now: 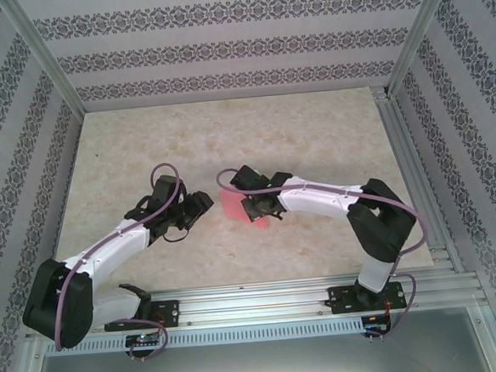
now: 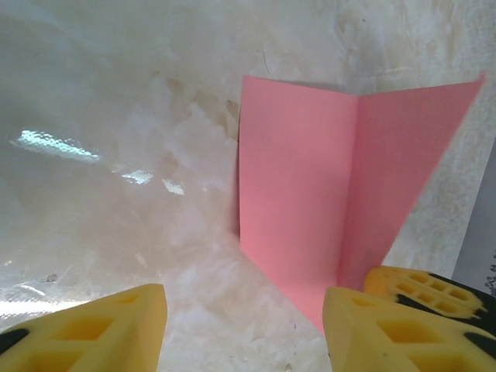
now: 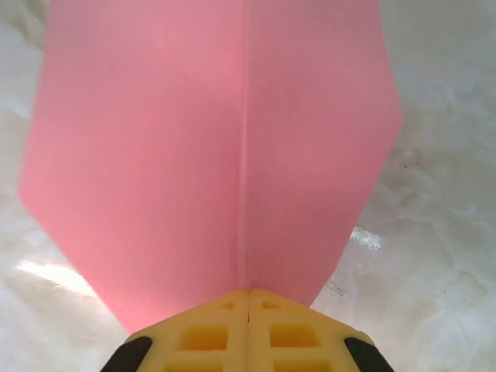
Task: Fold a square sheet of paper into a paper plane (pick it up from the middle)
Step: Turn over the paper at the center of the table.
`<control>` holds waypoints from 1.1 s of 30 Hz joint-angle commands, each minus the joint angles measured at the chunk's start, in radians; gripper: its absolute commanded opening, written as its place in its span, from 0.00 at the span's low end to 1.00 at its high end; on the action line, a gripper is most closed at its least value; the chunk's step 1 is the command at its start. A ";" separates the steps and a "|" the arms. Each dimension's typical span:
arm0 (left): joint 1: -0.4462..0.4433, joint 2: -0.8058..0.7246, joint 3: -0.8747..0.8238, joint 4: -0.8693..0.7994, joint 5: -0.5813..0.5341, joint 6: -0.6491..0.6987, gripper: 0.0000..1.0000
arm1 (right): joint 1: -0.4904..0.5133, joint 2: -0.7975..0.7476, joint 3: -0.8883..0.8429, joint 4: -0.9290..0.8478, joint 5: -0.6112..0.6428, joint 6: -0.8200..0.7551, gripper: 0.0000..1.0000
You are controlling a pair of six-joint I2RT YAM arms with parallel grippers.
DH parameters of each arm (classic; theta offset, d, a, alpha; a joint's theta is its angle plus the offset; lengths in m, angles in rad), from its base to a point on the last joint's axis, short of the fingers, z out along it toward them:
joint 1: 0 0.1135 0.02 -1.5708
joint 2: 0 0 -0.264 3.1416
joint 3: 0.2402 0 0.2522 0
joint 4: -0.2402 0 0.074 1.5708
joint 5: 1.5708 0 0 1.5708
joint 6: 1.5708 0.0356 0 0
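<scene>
Yellow fingers [image 3: 201, 337] fill the bottom of the right wrist view, pressed flat together with no gap at all. The right gripper [image 3: 248, 306] is clamped on the square sheet of paper [image 3: 178, 155], pinching it right on its centre crease at the near edge. And look at that sheet: pink, plain, one sharp fold running straight away from the pinch, with a half fanning out to either side of the line. Pale marbled surface [image 3: 442, 232] shows beyond both flaps.

Over to the left wrist view, and it's a different story. The left gripper [image 2: 244, 333] has its fingers well apart, nothing between them, just bare surface. The sheet stands ahead of it in an open V, the crease upright and the two halves angled away from each other. The left gripper's right-hand finger sits just in front of the sheet's lower corner, though I can't tell whether it touches. Tucked just behind that finger, at the foot of the crease, is another yellow tip with black backing, which matches the pinching gripper.

From above, the sheet lies near the middle of the surface, partly under the right gripper's black body. The left gripper points at the sheet from just to its left. Whether the sheet's lower edge rests on the surface or hangs clear, I can't tell.
</scene>
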 commanded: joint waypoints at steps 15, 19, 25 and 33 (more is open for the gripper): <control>-0.010 -0.054 0.040 0.004 0.015 -0.007 0.58 | -0.220 -0.181 -0.488 0.883 -0.674 0.459 0.13; -0.012 -0.040 0.031 0.061 0.053 -0.018 0.58 | -0.264 -0.123 -0.588 1.107 -0.735 0.576 0.14; -0.024 0.002 0.034 0.098 0.094 -0.016 0.59 | -0.298 -0.105 -0.654 1.135 -0.725 0.578 0.18; -0.065 0.089 0.008 0.219 0.133 -0.046 0.64 | -0.281 -0.229 -0.556 0.762 -0.625 0.389 0.20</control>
